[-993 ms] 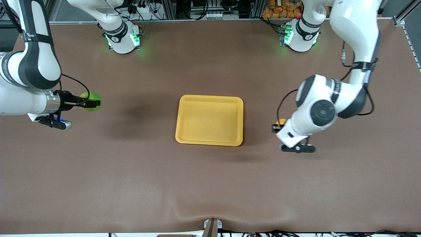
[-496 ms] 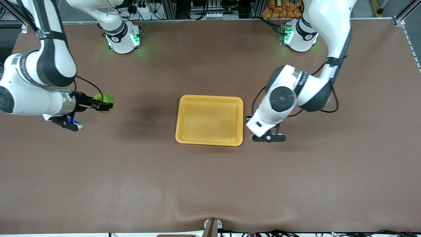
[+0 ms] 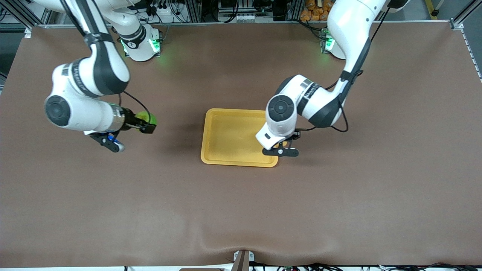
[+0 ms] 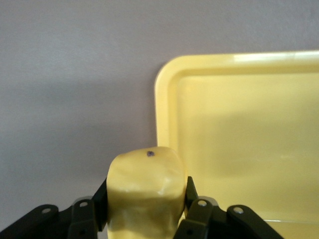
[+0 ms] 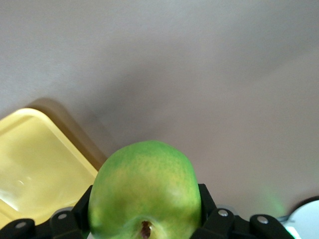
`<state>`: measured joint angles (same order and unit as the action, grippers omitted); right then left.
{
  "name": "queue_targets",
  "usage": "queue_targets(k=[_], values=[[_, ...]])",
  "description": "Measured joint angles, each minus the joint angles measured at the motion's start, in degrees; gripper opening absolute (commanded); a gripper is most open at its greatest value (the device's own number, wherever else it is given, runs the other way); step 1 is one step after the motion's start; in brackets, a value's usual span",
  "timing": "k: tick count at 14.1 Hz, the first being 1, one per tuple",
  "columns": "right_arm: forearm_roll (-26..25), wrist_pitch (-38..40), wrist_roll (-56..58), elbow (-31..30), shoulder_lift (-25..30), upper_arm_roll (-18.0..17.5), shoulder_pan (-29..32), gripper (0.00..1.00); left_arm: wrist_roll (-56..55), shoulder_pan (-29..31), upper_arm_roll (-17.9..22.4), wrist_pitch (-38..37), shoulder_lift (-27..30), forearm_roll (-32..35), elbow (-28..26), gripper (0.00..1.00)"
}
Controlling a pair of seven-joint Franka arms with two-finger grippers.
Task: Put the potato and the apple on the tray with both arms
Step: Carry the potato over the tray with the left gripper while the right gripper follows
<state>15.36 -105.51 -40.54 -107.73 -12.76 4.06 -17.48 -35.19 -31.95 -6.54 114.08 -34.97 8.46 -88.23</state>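
This is a robotics lab, set up as a test bench. Two white jointed robot arms with dark grey joint bands [image 3: 94,71] [image 3: 339,49] are bolted at one edge of a wide table covered in a plain brown mat [image 3: 241,210], their bases lit by green status lights [image 3: 153,45]. Along that edge run bare aluminium frame rails [image 3: 233,23], with bundles of black cables and power strips [image 3: 177,9] crowded past them. More loose cabling [image 3: 308,267] trails along the table edge nearest the front camera.

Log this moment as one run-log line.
left gripper: shut on potato, over tray edge | right gripper: shut on apple, over table | tray: empty
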Motion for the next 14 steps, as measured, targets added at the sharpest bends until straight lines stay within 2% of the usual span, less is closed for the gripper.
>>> queue_targets(k=[6, 12, 13, 14], values=[[0.4, -7.4, -11.3, -1.1, -2.1, -0.2, -6.0, 0.0, -6.3, -6.0, 0.1, 0.4, -7.3, 6.6, 5.1, 0.0], [0.5, -11.9, -18.5, -1.1, -4.4, -3.9, -6.7, 0.0, -9.7, -7.5, 0.1, 1.4, -10.8, 11.5, 5.6, 0.0], [0.5, -12.1, -19.4, -1.1, -4.6, -4.4, -6.7, 0.0, -9.8, -7.5, 0.1, 2.0, -11.1, 11.7, 5.6, 0.44], [0.5, -12.2, -20.2, -1.1, -4.7, -4.9, -6.7, 0.0, -9.9, -7.5, 0.1, 2.9, -11.4, 11.7, 5.7, 0.99]])
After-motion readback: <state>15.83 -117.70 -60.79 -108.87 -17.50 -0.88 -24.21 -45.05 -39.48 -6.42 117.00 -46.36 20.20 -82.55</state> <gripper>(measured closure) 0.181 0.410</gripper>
